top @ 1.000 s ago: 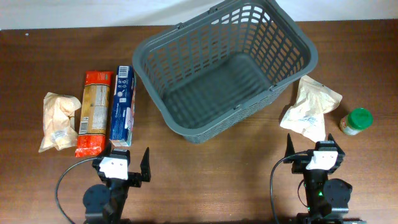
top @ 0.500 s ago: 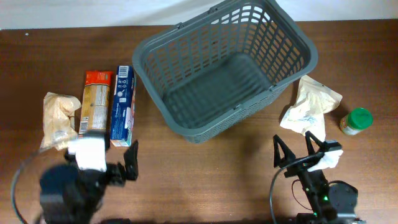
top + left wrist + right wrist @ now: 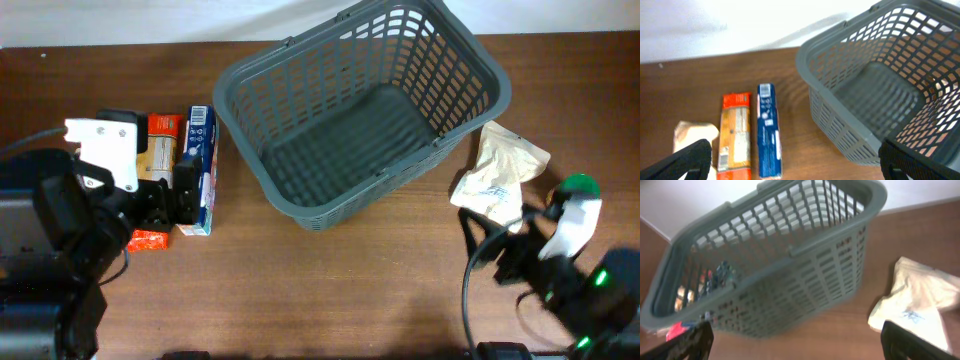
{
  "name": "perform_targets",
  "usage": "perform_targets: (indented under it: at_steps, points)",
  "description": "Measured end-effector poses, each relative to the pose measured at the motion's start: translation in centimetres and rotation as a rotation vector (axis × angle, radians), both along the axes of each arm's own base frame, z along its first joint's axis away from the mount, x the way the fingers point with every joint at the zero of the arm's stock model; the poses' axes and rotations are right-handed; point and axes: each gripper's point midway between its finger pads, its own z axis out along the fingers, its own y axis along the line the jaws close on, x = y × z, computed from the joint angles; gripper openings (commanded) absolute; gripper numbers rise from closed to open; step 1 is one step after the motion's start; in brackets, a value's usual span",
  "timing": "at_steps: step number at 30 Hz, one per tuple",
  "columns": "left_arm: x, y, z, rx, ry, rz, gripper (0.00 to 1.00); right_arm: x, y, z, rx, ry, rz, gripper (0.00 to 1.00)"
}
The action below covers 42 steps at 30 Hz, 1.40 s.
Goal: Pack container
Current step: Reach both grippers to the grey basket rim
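The dark grey slotted basket (image 3: 300,205) stands empty at the table's centre back; it also shows in the left wrist view (image 3: 840,125) and the right wrist view (image 3: 790,270). My left gripper (image 3: 165,195) is open and empty, raised over the packs left of the basket, and its jaws are wide apart in the left wrist view (image 3: 800,167). My right gripper (image 3: 505,245) is open and empty, raised just in front of a white bag (image 3: 497,175), and its jaws are wide apart in the right wrist view (image 3: 800,347).
Left of the basket lie a blue box (image 3: 203,160), an orange pasta pack (image 3: 735,132) and a beige bag (image 3: 692,137); my left arm covers much of them from overhead. A green-lidded jar (image 3: 578,185) stands far right, partly behind my right arm.
Both arms rose from the front edge. The left moved back and left over the packs. The right moved mainly up. Both grippers stay open.
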Motion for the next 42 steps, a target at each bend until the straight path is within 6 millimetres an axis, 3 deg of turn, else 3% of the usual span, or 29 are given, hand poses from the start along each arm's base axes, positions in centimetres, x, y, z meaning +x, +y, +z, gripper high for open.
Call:
perform_targets:
  at_steps: [8,9,10,12,14,17,18,19,23,28,34,42]
  points:
    - [-0.6,-1.1,0.6,0.0,-0.016,-0.074,0.99,3.6,-0.2,8.3,-0.069,0.108,0.044,0.99]
    - [-0.7,-1.2,0.5,-0.004,-0.012,-0.081,0.89,4.2,-0.2,9.2,-0.073,0.105,0.049,0.99]
    - [-0.8,-1.4,0.4,-0.009,-0.006,-0.089,0.68,4.6,-0.2,9.6,-0.076,0.111,0.053,0.96]
    - [-0.9,-1.8,0.4,-0.023,-0.001,-0.109,0.45,5.7,-0.2,10.0,-0.076,0.125,0.059,0.59]
    - [-1.0,-2.0,0.3,-0.032,0.004,-0.123,0.14,6.6,-0.2,10.0,-0.079,0.133,0.065,0.42]
    - [-1.3,-2.4,-0.2,-0.046,0.031,-0.144,0.02,8.0,-0.2,9.0,-0.065,0.177,0.06,0.22]
    - [-1.4,-2.6,-0.5,-0.049,0.044,-0.153,0.02,8.4,-0.3,8.5,-0.069,0.194,0.061,0.1]
    - [-1.6,-2.8,-0.8,-0.055,0.061,-0.162,0.02,8.8,-0.4,8.1,-0.062,0.212,0.052,0.04]
    - [-2.5,-4.9,-2.6,-0.076,0.163,-0.246,0.02,10.2,-0.8,6.6,-0.041,0.275,0.02,0.04]
    - [-4.2,-9.0,-4.5,-0.064,0.274,-0.423,0.02,12.3,-1.5,4.2,-0.052,0.356,-0.015,0.04]
    - [-8.2,-12.4,-7.0,0.043,0.413,-0.593,0.02,15.5,-2.6,1.4,-0.089,0.419,-0.049,0.04]
    - [-10.3,-17.3,-8.0,0.178,0.397,-0.739,0.02,18.4,-3.0,0.0,-0.116,0.41,-0.047,0.04]
